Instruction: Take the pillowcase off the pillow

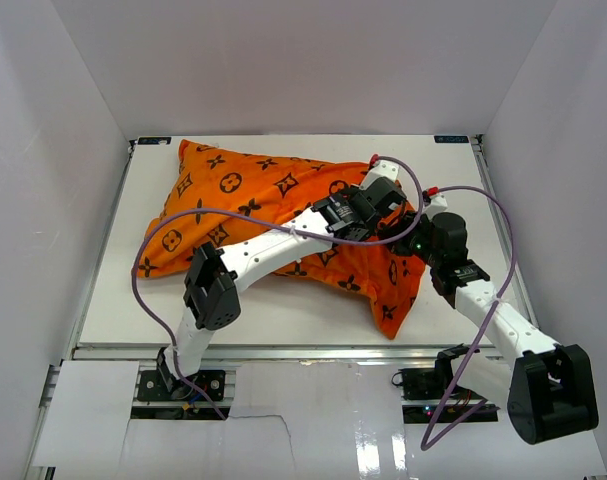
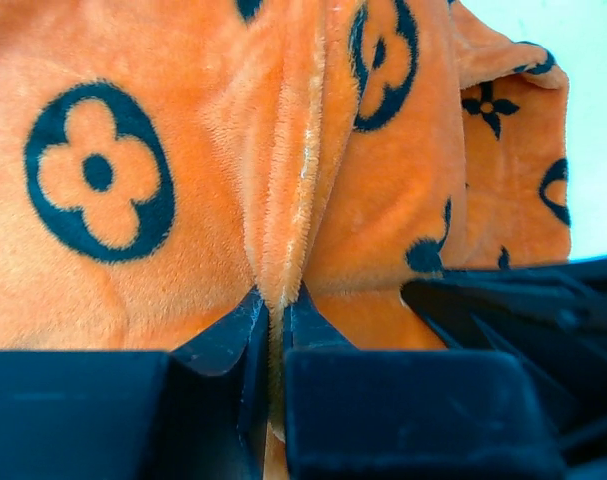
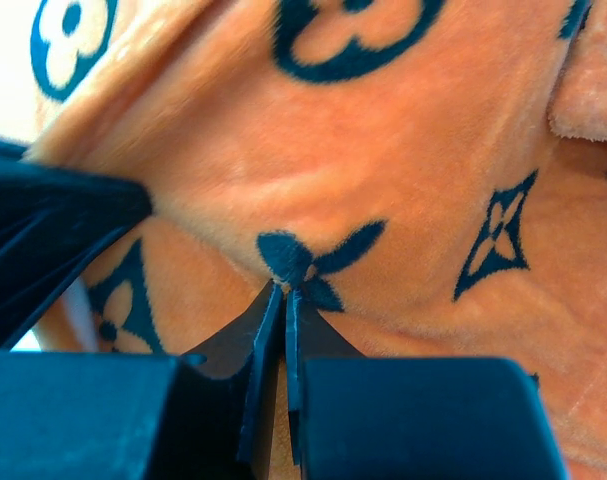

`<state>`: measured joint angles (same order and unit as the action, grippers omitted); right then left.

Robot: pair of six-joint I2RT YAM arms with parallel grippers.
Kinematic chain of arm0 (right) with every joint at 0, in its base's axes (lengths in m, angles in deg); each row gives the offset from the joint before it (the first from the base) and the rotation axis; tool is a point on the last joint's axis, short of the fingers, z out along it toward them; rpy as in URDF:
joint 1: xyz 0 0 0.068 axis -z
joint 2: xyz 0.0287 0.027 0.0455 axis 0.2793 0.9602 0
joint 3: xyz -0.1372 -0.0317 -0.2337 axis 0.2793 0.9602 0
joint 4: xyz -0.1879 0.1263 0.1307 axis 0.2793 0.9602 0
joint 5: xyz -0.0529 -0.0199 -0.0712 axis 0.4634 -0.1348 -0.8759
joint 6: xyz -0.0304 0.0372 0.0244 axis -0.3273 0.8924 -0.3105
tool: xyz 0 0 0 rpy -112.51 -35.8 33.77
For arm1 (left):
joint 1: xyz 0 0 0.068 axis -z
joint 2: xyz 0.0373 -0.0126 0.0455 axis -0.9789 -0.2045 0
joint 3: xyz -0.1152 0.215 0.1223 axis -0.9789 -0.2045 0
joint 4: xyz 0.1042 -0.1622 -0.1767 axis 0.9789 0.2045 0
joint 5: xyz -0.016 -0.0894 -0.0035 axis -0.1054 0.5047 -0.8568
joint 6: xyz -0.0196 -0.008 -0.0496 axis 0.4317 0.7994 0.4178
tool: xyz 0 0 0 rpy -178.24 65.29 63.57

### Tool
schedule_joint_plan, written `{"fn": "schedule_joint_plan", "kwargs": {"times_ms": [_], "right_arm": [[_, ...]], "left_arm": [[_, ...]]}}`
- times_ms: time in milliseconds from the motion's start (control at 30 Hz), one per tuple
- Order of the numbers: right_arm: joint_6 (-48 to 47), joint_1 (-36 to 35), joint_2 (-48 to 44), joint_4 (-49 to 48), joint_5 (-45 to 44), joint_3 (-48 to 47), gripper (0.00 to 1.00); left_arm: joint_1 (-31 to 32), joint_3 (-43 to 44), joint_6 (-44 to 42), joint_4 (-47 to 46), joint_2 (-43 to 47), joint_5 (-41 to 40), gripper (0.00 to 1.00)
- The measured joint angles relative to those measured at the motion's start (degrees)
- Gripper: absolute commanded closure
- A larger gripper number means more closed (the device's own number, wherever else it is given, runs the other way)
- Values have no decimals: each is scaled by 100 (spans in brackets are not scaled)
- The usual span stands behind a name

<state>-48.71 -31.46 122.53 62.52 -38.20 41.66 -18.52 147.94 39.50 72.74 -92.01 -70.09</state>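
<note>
The orange pillowcase (image 1: 253, 200) with black flower and monogram motifs lies across the middle of the table. The white pillow is hidden inside it. My left gripper (image 1: 383, 192) reaches over to the case's right end and is shut on a raised fold of orange plush (image 2: 283, 200). My right gripper (image 1: 415, 232) is right beside it, shut on a pinch of the pillowcase (image 3: 313, 200) at a black flower motif. The right gripper's dark body also shows in the left wrist view (image 2: 523, 300). A loose orange flap (image 1: 393, 300) hangs toward the front edge.
White walls (image 1: 53, 150) enclose the white table (image 1: 283, 310) on the left, back and right. A purple cable (image 1: 153, 290) loops from the left arm over the case; another loops by the right arm (image 1: 483, 340). The metal front rail (image 1: 283, 352) lies near the arm bases.
</note>
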Motion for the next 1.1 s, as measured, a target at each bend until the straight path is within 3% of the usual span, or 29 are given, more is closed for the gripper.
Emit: {"fn": "schedule_joint_plan", "kwargs": {"times_ms": [200, 333, 400, 467, 500, 800, 1000, 1100], "right_arm": [[223, 2, 26, -133, -116, 0, 92], [258, 20, 13, -109, -203, -7, 92], [236, 96, 9, 37, -407, -7, 92], [232, 188, 9, 173, -568, -2, 92], [232, 212, 9, 199, -616, -2, 92], [190, 264, -37, 315, -732, 4, 92], [203, 706, -221, 570, -728, 15, 92], [203, 730, -382, 662, -581, 15, 76]], "left_arm": [[-2, -393, 70, -96, 424, 103, 83], [-107, -820, 153, -219, 752, 234, 63], [-227, -1019, 136, -162, 927, 188, 61], [-367, -1174, 181, -146, 1115, 168, 96], [-428, -1213, 170, -129, 1187, 162, 100], [-575, -1515, 63, -286, 1482, 251, 100], [-966, -2369, 247, -656, 1836, 597, 100], [-1056, -3042, 251, -1172, 2177, 1038, 100]]}}
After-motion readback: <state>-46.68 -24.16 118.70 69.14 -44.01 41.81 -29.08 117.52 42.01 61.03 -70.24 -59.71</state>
